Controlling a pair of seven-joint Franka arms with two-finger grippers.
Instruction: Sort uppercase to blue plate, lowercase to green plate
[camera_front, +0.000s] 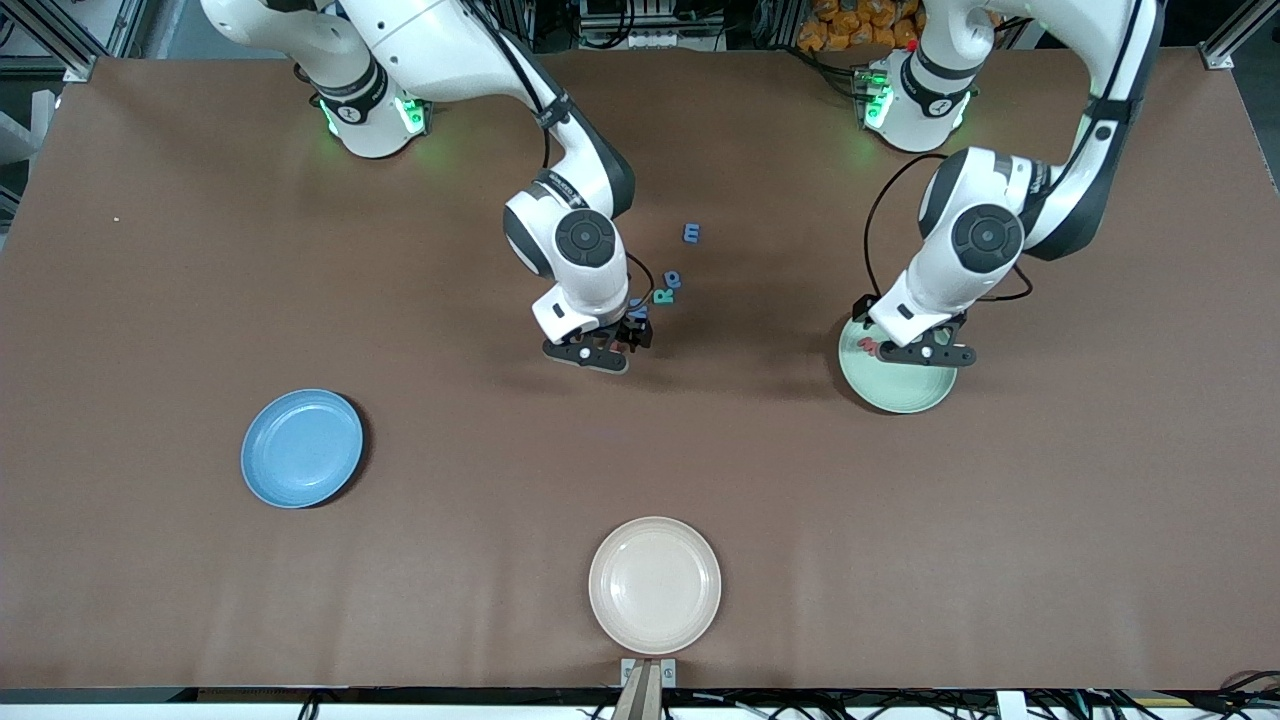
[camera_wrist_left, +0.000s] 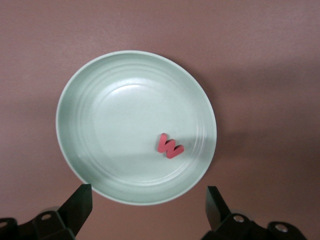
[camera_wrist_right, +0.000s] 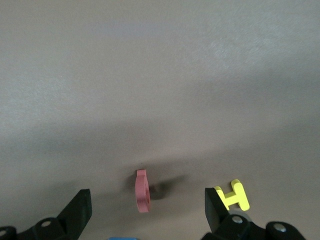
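A: Item one, plates?

B: Round pale mint-green plate (camera_front: 905, 392) on the brown counter (camera_front: 200, 300) toward the left arm's end; its upper rim is covered by the left gripper (camera_front: 921, 349) in the front view. Round sky-blue plate (camera_front: 301, 448) toward the right arm's end, bare. Round cream plate (camera_front: 654, 585) nearest the front camera, bare.

A: Left gripper?

B: Over the green plate, fingers (camera_wrist_left: 80, 202) spread wide, holding nothing. A small red foam lowercase w (camera_wrist_left: 169, 146) lies flat in the plate, apart from both fingers.

A: Right gripper?

B: The right gripper (camera_front: 601, 350) is low over the middle of the counter, fingers (camera_wrist_right: 79, 210) wide apart, empty. Between them in the right wrist view a red foam letter (camera_wrist_right: 142, 190) stands on edge, so its shape cannot be read. A yellow foam capital H (camera_wrist_right: 233, 195) lies just beside one finger. A blue piece (camera_wrist_right: 122, 238) is cut off at that view's edge.

A: Remaining letters?

B: A small blue foam lowercase m (camera_front: 691, 233) farthest from the front camera; nearer, a small blue round letter (camera_front: 673, 280), hard to identify; just beside it a teal-green foam capital R (camera_front: 662, 296). Another blue letter (camera_front: 637, 310) is partly hidden by the right gripper. All lie on the counter, outside any plate.
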